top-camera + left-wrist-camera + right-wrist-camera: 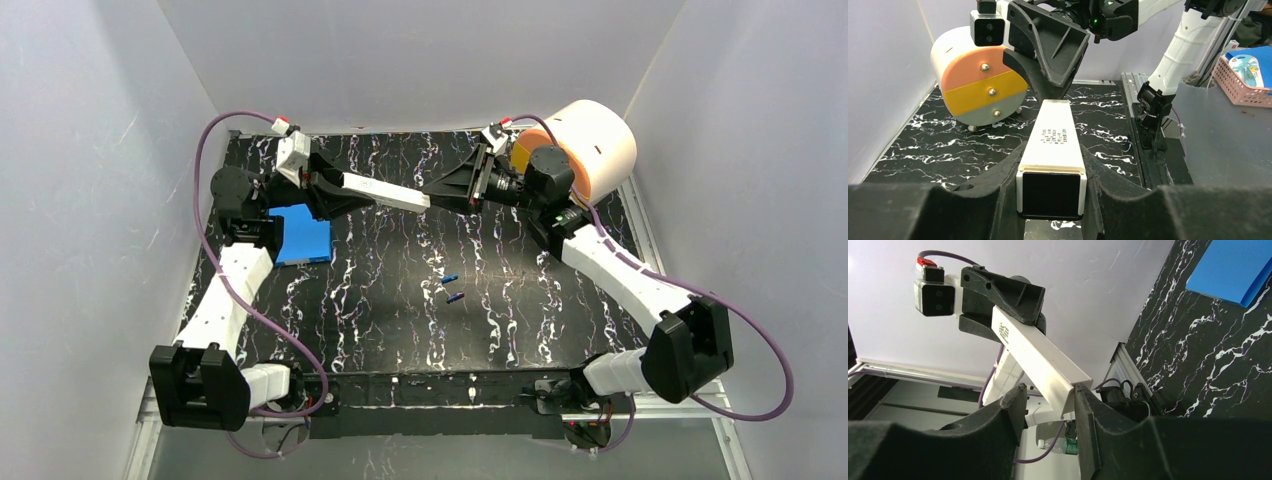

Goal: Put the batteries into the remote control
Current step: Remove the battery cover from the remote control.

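Clearly the loading itself has not begun: the remote control (385, 194) is held in the air over the far part of the table (520, 330), bridging the two arms, while both batteries (449, 279) lie loose on the marbled surface, close together and well apart from it. The left gripper (1052, 172) is clenched on one end of the bar, its pads snug against both long sides. The right gripper (1053, 400) straddles the other end; one finger touches the bar, but a sliver of gap shows on the other side, so I cannot tell whether it truly grips. This looks like a mid-air regrasp or handover. The next move probably calls for one arm to steady the remote with its battery recess exposed, which no view shows, and the other to come free for a battery. Counted: one remote, two batteries, one blue pad (303, 235), one cream-and-orange drum (595, 145).
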`<state>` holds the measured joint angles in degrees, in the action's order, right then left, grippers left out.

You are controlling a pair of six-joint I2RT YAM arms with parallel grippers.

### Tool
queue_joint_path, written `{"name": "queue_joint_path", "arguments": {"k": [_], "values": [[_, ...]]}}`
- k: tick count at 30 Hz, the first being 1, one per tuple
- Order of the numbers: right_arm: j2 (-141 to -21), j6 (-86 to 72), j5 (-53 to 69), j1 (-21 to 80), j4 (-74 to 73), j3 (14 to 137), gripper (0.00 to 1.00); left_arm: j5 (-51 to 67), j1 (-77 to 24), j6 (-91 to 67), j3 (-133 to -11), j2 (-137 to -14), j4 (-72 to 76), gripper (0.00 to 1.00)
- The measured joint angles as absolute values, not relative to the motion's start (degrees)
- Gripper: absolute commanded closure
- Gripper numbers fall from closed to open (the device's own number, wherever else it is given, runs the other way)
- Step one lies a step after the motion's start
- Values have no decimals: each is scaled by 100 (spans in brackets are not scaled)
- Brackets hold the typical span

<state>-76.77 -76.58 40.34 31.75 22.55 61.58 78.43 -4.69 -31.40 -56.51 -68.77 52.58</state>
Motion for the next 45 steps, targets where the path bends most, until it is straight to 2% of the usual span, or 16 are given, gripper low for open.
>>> {"name": "queue_joint_path", "arguments": {"k": [5, 17, 19, 33, 45], "values": [[-7793, -7706, 4154, 3183, 2202, 6259, 59, 7780, -456, -2926, -5621, -6829, 5074, 100], [-7846, -7559, 4217, 3153, 1487, 6495, 90, 7607, -429, -2526, -5621, -6770, 4753, 100], [-7848, -7542, 4211, 3151, 1452, 6497, 99, 7612, -427, -2497, -5618, -6768, 4713, 100], [-7546, -7341, 3822, 3155, 1444, 6455, 99, 7625, -296, -1693, -5454, -6584, 3640, 100], [-6239, -6919, 2613, 2379, 1262, 5037, 99, 6810, -119, -226, -4462, -6298, 1837, 100]]}}
